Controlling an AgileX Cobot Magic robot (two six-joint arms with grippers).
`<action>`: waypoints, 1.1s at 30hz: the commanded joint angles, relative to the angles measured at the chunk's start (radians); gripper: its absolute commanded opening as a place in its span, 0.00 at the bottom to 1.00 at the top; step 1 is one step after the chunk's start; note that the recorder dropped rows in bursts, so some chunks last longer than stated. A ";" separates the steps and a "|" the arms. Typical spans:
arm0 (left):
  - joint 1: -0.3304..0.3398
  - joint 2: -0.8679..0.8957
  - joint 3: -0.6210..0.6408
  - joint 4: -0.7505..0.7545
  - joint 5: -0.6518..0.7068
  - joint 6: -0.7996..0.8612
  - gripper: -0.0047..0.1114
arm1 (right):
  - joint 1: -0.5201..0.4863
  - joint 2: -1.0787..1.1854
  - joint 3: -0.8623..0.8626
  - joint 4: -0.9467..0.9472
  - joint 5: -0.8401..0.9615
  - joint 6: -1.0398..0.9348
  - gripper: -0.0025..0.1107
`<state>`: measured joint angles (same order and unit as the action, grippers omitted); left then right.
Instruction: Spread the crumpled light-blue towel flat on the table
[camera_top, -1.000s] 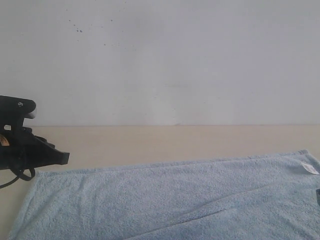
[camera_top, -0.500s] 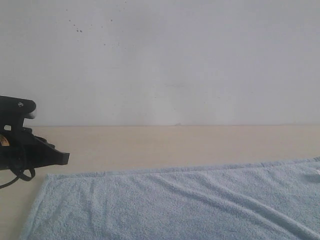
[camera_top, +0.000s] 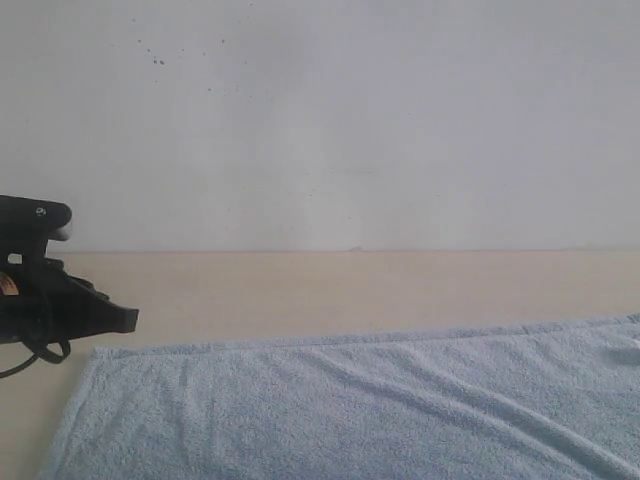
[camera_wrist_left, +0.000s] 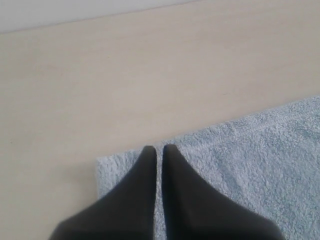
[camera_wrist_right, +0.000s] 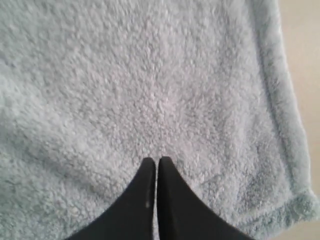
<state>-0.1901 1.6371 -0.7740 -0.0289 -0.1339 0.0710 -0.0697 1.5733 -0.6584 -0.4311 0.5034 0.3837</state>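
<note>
Towel (camera_top: 350, 400) lies mostly open on table (camera_top: 300, 285), short of its wall-side edge — shallow ripples. Left gripper (camera_wrist_left: 159, 148), right gripper (camera_wrist_right: 156, 160) both clenched, no cloth seen between. I'd tension corners outward, low, evenly.

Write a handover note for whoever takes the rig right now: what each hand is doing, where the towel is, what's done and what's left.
The left hand has its fingers closed together, tips over a corner of the towel by the hem. I can't tell if it pinches any cloth.
The right hand is also closed, tips over the pile near a hemmed corner.
The towel lies opened out on the table, with its far edge roughly straight.
Done: it is mostly spread.
Left: shallow diagonal ridges cross its right part in the exterior view. The near part is out of view, so check it.
</note>
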 joint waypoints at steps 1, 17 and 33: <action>-0.029 0.023 0.052 0.098 0.017 -0.018 0.07 | 0.000 -0.074 -0.006 -0.010 -0.099 0.003 0.03; -0.041 -0.454 0.129 -0.165 -0.120 0.090 0.07 | 0.000 -0.522 0.046 -0.185 -0.605 0.355 0.03; 0.144 -1.378 0.464 -0.231 0.306 0.334 0.07 | 0.193 -1.196 0.396 -0.183 -0.545 0.421 0.03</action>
<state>-0.0803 0.3943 -0.3333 -0.2773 0.1004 0.4049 0.0579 0.4702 -0.2779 -0.6058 -0.1028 0.7973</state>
